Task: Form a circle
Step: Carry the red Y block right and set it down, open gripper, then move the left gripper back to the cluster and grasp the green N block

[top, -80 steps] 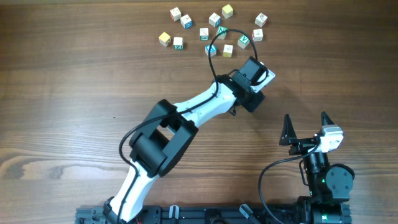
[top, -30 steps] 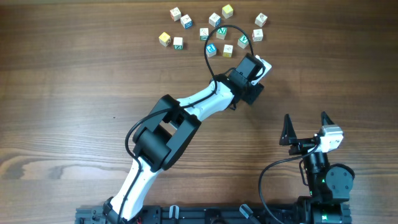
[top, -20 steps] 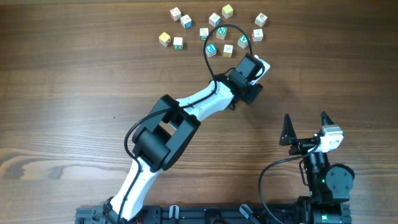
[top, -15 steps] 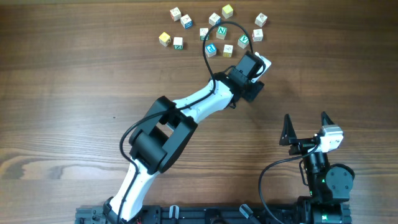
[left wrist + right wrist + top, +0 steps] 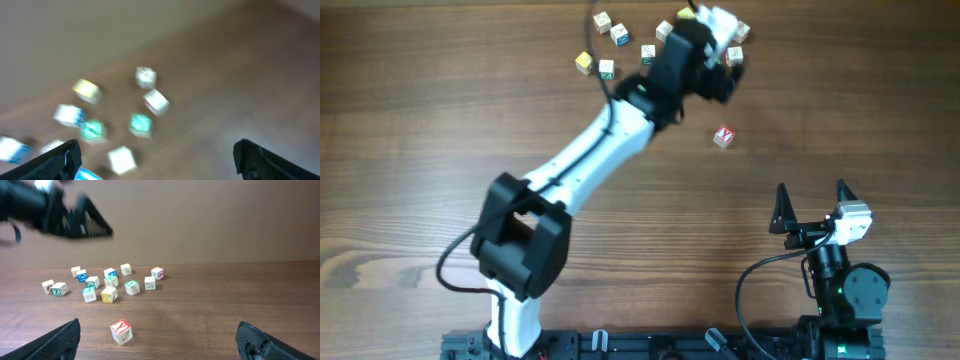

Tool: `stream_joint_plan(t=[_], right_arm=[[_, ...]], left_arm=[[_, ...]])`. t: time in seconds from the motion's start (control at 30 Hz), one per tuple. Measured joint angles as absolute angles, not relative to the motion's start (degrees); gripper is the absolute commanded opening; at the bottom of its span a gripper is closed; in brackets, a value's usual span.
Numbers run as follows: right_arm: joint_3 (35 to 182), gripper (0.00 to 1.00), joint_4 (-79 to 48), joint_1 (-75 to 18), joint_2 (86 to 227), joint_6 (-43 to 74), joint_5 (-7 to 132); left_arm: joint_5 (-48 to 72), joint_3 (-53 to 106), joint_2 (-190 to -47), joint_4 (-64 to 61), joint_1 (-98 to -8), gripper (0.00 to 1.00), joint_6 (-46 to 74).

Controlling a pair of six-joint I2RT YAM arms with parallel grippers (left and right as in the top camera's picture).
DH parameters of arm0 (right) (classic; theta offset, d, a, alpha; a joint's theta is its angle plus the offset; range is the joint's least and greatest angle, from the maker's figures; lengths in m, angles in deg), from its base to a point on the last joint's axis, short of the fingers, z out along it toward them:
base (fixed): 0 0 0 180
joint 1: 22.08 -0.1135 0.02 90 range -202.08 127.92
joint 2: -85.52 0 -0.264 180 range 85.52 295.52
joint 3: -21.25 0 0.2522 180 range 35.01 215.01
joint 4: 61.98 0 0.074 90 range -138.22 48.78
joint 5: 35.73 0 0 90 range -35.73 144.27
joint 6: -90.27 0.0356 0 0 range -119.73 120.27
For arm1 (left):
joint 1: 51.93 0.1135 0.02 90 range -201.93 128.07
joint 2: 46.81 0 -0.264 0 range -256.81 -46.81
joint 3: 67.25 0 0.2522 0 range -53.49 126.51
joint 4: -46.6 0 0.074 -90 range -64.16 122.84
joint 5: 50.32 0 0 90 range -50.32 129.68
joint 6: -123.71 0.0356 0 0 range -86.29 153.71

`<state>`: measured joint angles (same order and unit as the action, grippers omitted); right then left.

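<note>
Left pincer (image 5: 156,154): spread wide, empty, over the circle (image 5: 110,283). We log the circle near the bench's (image 5: 420,150) far edge, wider left-to-right; bare wood nearward, one red-lettered cube (image 5: 723,137) apart.

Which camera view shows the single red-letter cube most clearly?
Right wrist: the red-letter cube lies close, sharp and alone. Overhead shows that cube only small. The blurred left wrist view does not show it.

The blurred left arm (image 5: 610,140) hides part of the circle (image 5: 648,52), and the left wrist view smears its letters.
</note>
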<state>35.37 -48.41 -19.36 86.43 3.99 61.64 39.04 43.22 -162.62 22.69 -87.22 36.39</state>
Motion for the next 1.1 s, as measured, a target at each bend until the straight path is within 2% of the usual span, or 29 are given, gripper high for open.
stream_joint_plan(t=[0.23,0.4,0.47,0.73,0.9,0.93,1.1], right_arm=[[35.37,1.0,-48.41,-19.36,86.43,3.99,61.64],[35.37,1.0,-48.38,-19.36,86.43,3.99,61.64],[35.37,1.0,-48.41,-19.36,86.43,3.99,61.64],[35.37,1.0,-48.41,-19.36,86.43,3.99,61.64],[35.37,1.0,-48.38,-19.36,86.43,3.99,61.64],[35.37,1.0,-48.38,-19.36,86.43,3.99,61.64],[35.37,1.0,-48.41,-19.36,86.43,3.99,61.64]], left_arm=[[39.23,55.07,-164.44,18.18,-79.85,1.0,36.39],[38.8,75.98,-177.31,5.9,-77.27,1.0,36.39],[38.58,78.8,-182.29,5.18,-76.86,1.0,36.39],[35.06,78.91,-196.19,8.33,-76.88,1.0,36.37],[34.12,78.91,-199.45,10.69,-76.94,0.91,36.21],[33.9,78.91,-199.82,11.1,-76.94,0.86,36.3],[33.35,79.33,-200.59,12.02,-77.49,0.83,36.43]])
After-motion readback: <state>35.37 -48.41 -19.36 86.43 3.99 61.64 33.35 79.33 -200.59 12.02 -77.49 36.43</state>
